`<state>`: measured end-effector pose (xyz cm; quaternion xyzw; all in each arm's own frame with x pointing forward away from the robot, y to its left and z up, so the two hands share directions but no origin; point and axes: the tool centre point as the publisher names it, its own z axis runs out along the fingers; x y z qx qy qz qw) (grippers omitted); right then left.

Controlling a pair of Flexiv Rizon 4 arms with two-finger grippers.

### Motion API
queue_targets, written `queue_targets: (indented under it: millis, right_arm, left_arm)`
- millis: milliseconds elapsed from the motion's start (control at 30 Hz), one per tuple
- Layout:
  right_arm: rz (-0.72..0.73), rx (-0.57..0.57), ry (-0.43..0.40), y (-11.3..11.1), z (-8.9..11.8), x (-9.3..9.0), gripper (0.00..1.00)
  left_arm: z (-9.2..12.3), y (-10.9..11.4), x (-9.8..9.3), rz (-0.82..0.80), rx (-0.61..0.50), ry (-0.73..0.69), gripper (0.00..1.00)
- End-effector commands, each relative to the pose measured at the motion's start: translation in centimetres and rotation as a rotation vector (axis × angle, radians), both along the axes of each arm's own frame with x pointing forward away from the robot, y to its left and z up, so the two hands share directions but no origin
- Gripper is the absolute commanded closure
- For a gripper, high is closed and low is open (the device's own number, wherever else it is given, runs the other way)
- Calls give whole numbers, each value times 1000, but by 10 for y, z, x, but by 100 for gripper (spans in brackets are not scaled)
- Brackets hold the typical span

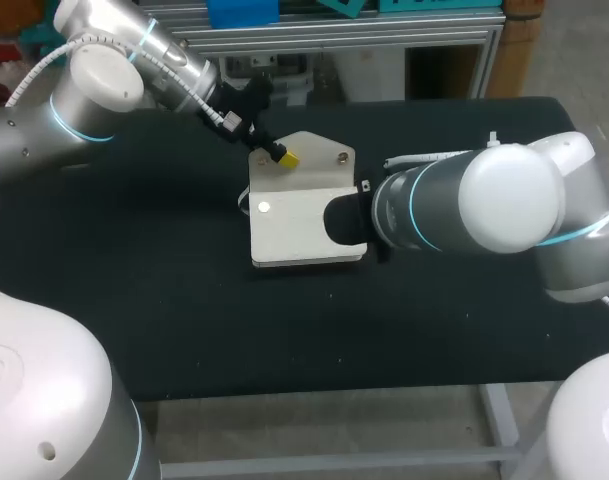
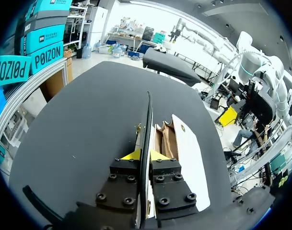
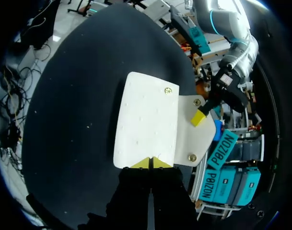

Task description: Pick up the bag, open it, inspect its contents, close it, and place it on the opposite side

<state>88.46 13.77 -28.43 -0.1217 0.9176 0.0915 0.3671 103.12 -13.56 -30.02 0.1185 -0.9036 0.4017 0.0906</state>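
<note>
Bag (image 1: 302, 228) flat, flap (image 1: 320, 152) open toward far edge

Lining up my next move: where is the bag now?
Head view: the bag lies flat near the table's middle, its flap pinched in the left claw on the far side, the right claw at its right edge.

Mid-frame in the head view, the right arm (image 1: 454, 205) covers the bag's (image 1: 294, 225) right edge and the right jaws. In the left wrist view the flap (image 2: 148, 124), edge-on between the left jaws, screens much of the pocket (image 2: 166, 141); its contents cannot be told.
</note>
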Motion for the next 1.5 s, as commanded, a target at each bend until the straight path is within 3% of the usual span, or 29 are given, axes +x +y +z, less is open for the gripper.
queue_targets:
  millis: [33,267,333,533,833,1133,1367,1400,1433,1500]
  right_arm:
    - [-14,18,-12,0,-9,-2,100]
    - [-61,20,6,6,-36,-10,100]
    - [-68,33,13,7,-43,-12,87]
    - [-85,40,23,7,-58,-14,64]
    - [-101,33,18,2,-69,-10,62]
    - [-97,16,7,3,-73,-8,52]
    - [-92,-4,9,4,-78,-5,35]
    - [-89,-11,10,4,-79,-3,24]
    - [-87,-18,9,4,-80,-2,19]
    - [-84,-31,8,4,-81,1,22]
  left_arm:
    - [-8,-3,0,13,-14,3,100]
    - [-17,0,3,30,-26,28,100]
    - [-19,0,3,27,-21,33,100]
    - [-24,0,5,11,-9,46,100]
    - [-30,-1,10,-14,10,69,100]
    - [-40,-4,17,-22,30,102,100]
    - [-45,-4,19,-26,30,122,100]
    - [-46,-4,19,-28,30,126,100]
    - [-47,-4,20,-28,31,128,100]
    - [-48,-4,20,-30,32,133,100]
